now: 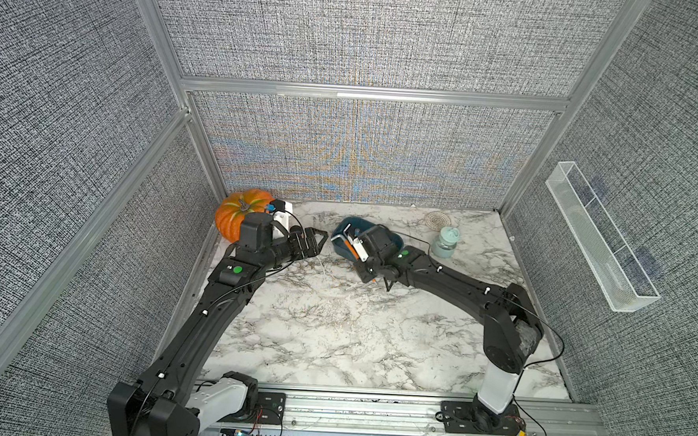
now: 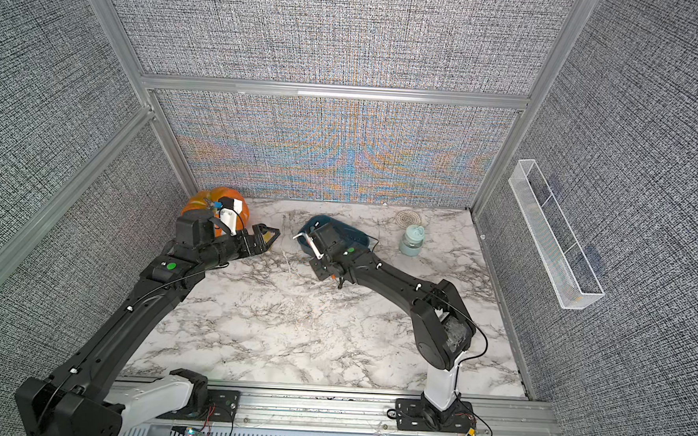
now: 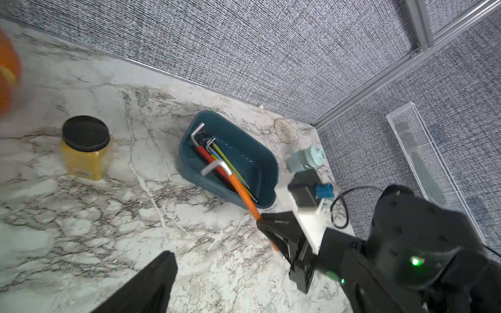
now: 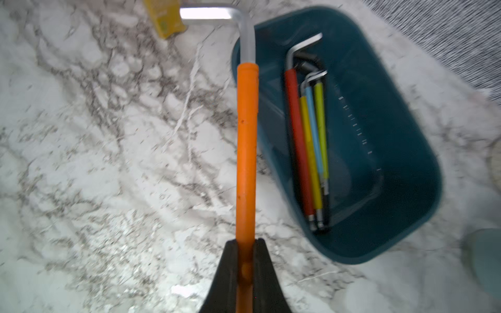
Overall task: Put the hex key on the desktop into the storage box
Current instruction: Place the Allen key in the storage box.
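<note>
My right gripper (image 4: 246, 244) is shut on the orange sleeve of the hex key (image 4: 246, 149), and the grip also shows in the left wrist view (image 3: 264, 219). The key (image 1: 348, 243) hangs above the desktop (image 1: 333, 329), alongside one rim of the storage box (image 4: 406, 216). Its bent steel end points away from the box. The teal box (image 1: 340, 227) holds several hex keys (image 4: 309, 141) with coloured sleeves. My left gripper (image 1: 323, 245) is open and empty, just left of the box. Both of its fingers (image 3: 151, 281) show in its wrist view.
An orange pumpkin (image 1: 236, 217) sits at the back left behind the left arm. A yellow jar (image 3: 85, 154) with a black lid stands left of the box. A mint cup (image 1: 444, 242) and a woven coaster (image 1: 437, 219) are to the box's right. A clear mesh tray (image 1: 600, 236) hangs on the right wall.
</note>
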Motion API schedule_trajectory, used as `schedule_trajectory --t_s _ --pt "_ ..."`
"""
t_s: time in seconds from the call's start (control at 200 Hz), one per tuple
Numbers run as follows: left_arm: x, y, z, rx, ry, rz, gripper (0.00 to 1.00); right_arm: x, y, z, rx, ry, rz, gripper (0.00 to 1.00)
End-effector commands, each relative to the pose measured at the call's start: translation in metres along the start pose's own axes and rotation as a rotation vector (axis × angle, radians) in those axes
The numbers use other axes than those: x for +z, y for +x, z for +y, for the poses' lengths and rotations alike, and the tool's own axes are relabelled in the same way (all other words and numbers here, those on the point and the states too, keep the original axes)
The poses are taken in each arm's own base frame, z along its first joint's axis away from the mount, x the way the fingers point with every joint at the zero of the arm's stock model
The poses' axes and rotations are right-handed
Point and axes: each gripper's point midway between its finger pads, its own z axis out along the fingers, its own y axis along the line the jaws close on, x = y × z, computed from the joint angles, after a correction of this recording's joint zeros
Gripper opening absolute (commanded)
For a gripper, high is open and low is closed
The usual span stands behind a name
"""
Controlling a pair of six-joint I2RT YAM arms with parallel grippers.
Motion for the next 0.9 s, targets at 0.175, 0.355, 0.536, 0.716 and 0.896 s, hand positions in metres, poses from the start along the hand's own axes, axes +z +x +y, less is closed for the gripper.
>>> schedule_trajectory --t_s 0.175,0.355,0.536,0.716,0.896 --pt "0.061 -0.017 -0.014 -0.044 0.082 0.031 1.0 0.028 -0.029 -0.063 -0.065 0.082 -0.001 0.0" --pt "0.11 -0.025 0.002 -0.048 0.026 0.099 1.0 0.051 -0.04 -0.08 -0.055 0.056 -0.004 0.0" --pt "0.145 -0.017 0.028 -0.095 -0.043 0.155 1.0 0.078 -0.022 -0.074 -0.059 0.011 0.038 0.0" --pt "0.17 -0.008 0.043 -0.082 -0.083 0.218 1.0 0.097 0.004 -0.068 -0.054 -0.008 0.066 0.0" --pt "0.188 0.007 0.056 -0.097 -0.119 0.259 1.0 0.108 0.023 -0.069 -0.032 -0.015 0.095 0.0"
